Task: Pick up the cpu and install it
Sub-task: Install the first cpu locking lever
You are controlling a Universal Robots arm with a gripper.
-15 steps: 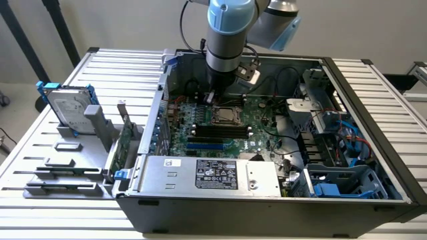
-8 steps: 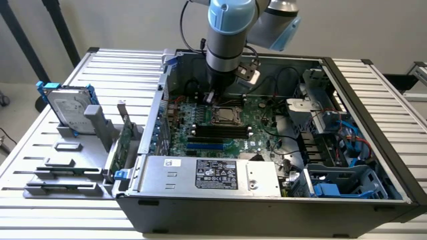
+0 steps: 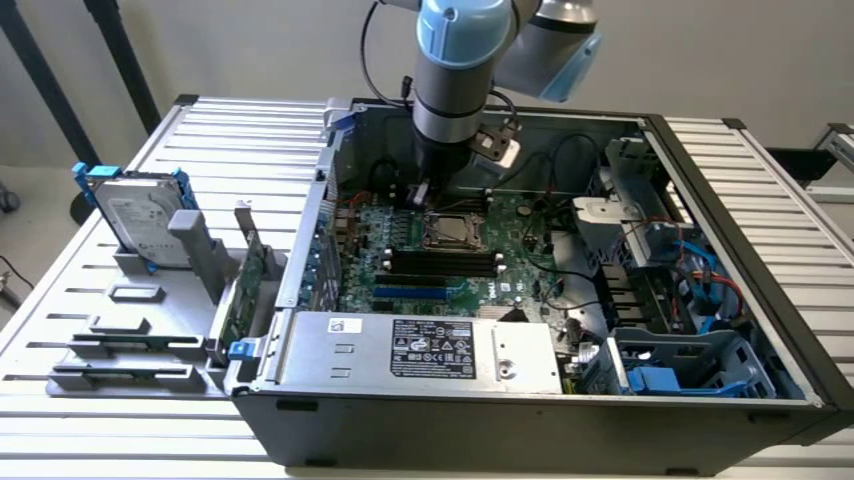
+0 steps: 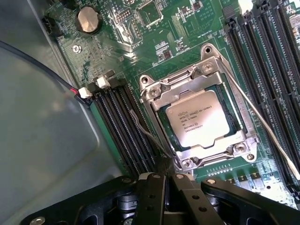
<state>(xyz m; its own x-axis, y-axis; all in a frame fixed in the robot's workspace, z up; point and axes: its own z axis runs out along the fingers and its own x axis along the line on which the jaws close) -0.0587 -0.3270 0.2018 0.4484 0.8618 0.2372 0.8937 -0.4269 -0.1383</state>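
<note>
The cpu (image 4: 197, 118), a small square chip with a dull silver top and printed text, lies flat in its socket under the metal frame (image 4: 154, 91) on the green motherboard. In the exterior view the cpu (image 3: 447, 232) sits mid-board inside the open computer case. My gripper (image 4: 164, 165) hangs just off one corner of the socket with its black fingers pressed together and no chip between them. A thin wire lever (image 4: 143, 129) runs along the socket's side and ends at my fingertips; whether they pinch it is unclear. The gripper (image 3: 420, 195) points down just behind the socket.
Black memory slots (image 4: 122, 124) flank the socket, and a second long lever (image 4: 265, 129) lies on its other side. A grey power supply box (image 3: 420, 350) fills the case front. Cables and drive bays (image 3: 681, 270) crowd the exterior view's right. A hard drive (image 3: 134, 215) stands in a holder outside.
</note>
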